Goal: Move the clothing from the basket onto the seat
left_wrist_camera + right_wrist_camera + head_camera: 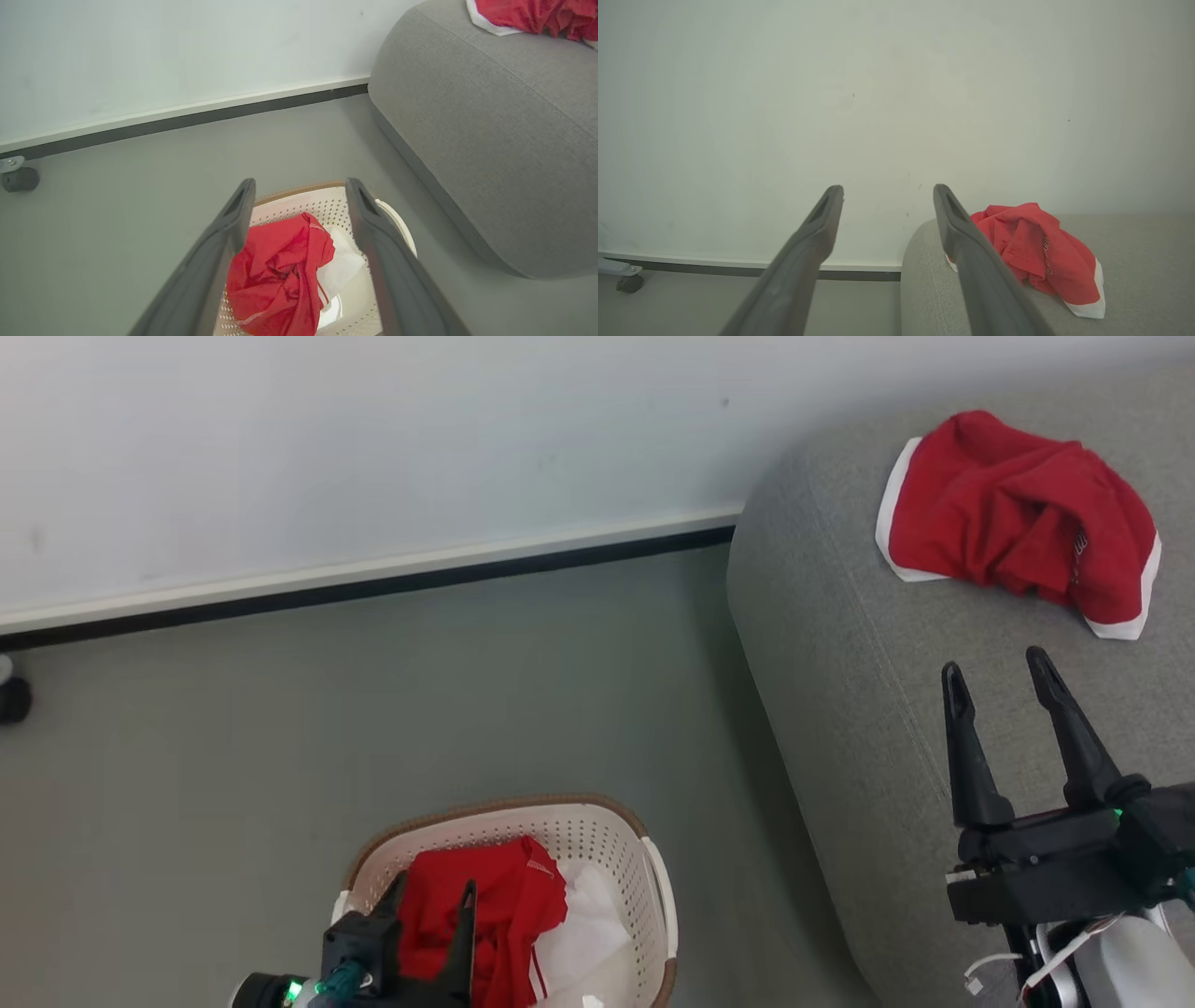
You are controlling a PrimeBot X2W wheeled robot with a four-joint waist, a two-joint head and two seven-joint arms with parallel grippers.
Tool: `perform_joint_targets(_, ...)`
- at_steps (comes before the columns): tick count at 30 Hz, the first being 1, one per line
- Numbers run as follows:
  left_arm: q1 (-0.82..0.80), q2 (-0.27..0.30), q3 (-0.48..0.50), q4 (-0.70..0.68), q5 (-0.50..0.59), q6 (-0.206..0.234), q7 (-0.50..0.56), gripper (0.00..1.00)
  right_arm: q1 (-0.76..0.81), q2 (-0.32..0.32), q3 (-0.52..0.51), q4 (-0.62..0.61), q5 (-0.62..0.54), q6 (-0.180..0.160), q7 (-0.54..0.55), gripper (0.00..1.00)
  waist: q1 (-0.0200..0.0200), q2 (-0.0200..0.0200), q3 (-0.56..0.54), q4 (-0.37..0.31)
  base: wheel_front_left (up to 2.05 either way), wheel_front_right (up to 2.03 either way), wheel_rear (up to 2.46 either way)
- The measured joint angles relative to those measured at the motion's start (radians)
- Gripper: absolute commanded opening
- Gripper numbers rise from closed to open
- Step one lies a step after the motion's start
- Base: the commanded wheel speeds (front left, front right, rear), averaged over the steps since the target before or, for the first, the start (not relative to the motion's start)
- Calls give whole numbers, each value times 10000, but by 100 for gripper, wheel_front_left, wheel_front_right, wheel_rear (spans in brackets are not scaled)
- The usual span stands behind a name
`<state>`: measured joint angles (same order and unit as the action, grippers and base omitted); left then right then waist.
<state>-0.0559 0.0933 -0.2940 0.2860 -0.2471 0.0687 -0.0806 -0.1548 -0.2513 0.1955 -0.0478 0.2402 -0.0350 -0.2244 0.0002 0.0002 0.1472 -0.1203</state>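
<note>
One red garment with white trim (1018, 518) lies crumpled on the grey seat (840, 644), also seen in the right wrist view (1036, 252) and at the top edge of the left wrist view (537, 14). Another red garment (490, 905) sits bunched in the cream perforated basket (607, 826) on the floor, over something white. My left gripper (434, 891) hangs open just above that garment (280, 275), fingers on either side of it, holding nothing. My right gripper (999, 672) stands open and empty above the seat (1134, 261), short of the garment there.
A white wall with a dark baseboard (373, 581) runs behind the grey floor (373, 709). A small dark caster (13, 698) sits at the far left by the wall. The basket (322, 205) stands on the floor left of the seat's rounded end (490, 140).
</note>
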Motion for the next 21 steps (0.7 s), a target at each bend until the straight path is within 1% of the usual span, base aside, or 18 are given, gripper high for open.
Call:
perform_joint_targets(2, -239, -23, -144, 328, 59, -77, 123, 100, -206, 17, -36, -96, 2, 0, 31, 100, 0, 0, 279, -89, 0, 0, 0)
perform_joint_targets(10, -1516, -278, -688, 1628, 255, -130, 570, 100, -1060, 33, -295, -318, 13, -15, 119, 100, 0, 0, 1425, -448, 0, 0, 0)
perform_joint_targets(13, -2085, -343, -765, 2343, 288, -56, 740, 100, -1555, 33, -303, -451, 12, -15, 163, 100, 1, 0, 2019, -606, 0, 0, 0)
perform_joint_targets(21, -2981, -362, -811, 3482, 464, 117, 968, 100, -3070, 182, -117, -767, 0, -2, 311, 100, 0, 0, 3214, -889, 0, 0, 0)
